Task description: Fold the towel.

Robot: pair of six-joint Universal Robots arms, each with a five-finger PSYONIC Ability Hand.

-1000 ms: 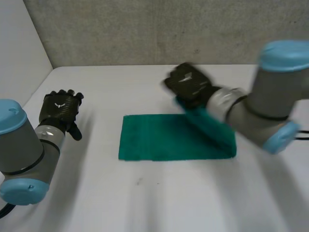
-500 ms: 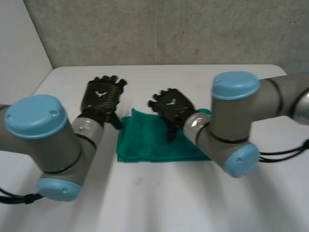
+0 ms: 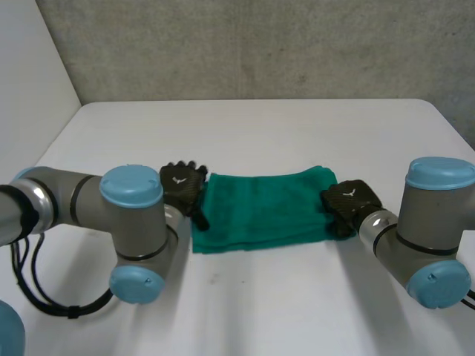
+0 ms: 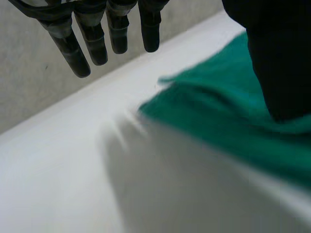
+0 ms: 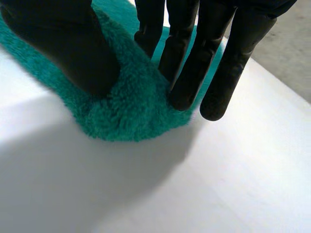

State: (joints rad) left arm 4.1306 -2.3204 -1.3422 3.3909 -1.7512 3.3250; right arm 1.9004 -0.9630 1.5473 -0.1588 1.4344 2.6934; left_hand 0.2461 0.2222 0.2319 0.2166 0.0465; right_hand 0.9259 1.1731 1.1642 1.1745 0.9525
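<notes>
- The green terry-cloth towel [image 3: 260, 211] lies flat in the middle of the white table [image 3: 260, 133]. Its long side runs between the table's left and right edges, and it looks already doubled over.
- My left hand [image 3: 182, 187] sits at the towel's left end. Its fingers [image 4: 92, 43] are straight and spread, hanging clear over bare table past the cloth, and the thumb [image 4: 279, 63] is over the cloth. It grips nothing. I judge it is there to steady that end.
- My right hand [image 3: 347, 204] is at the right end. The thumb [image 5: 63, 48] presses into the pile and the fingers [image 5: 187, 73] bear in from the other side. A ridge of towel is pinched between them.
- I judge this pinch is meant to lift that end across for the next fold.
</notes>
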